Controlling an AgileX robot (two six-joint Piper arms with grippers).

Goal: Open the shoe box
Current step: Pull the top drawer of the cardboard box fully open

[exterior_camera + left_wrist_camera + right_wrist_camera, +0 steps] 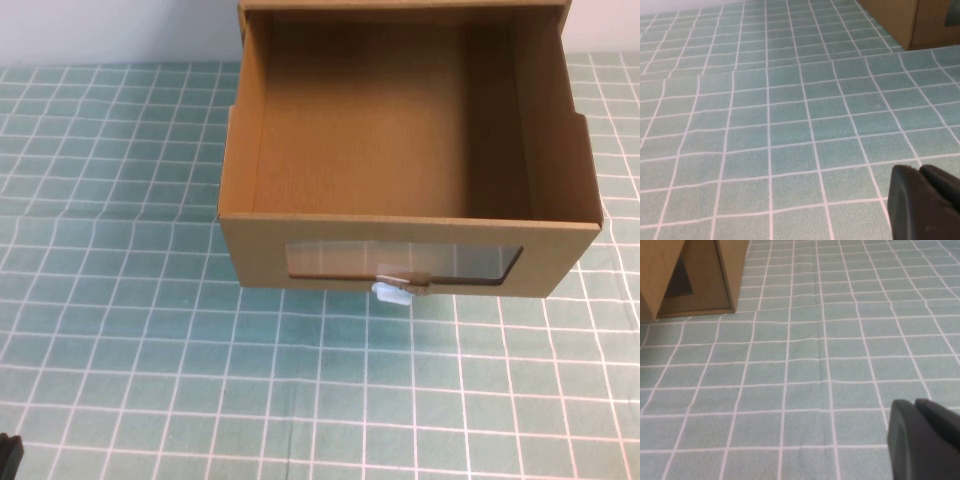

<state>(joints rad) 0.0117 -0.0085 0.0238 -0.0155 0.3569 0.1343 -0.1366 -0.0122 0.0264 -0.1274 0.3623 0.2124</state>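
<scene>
The shoe box (260, 255) stands at the far middle of the checked cloth (120, 330). Its top is open and the interior is bare. A clear window (460, 262) and a pale pull tab (395, 292) mark its near wall. The left gripper (921, 172) hovers low over the cloth, well apart from the box, its fingers seemingly pressed together and empty. The right gripper (916, 407) is likewise low and clear of the box, closed on nothing. Assessment: the opening looks complete, and the next move calls only for parking both arms clear.
</scene>
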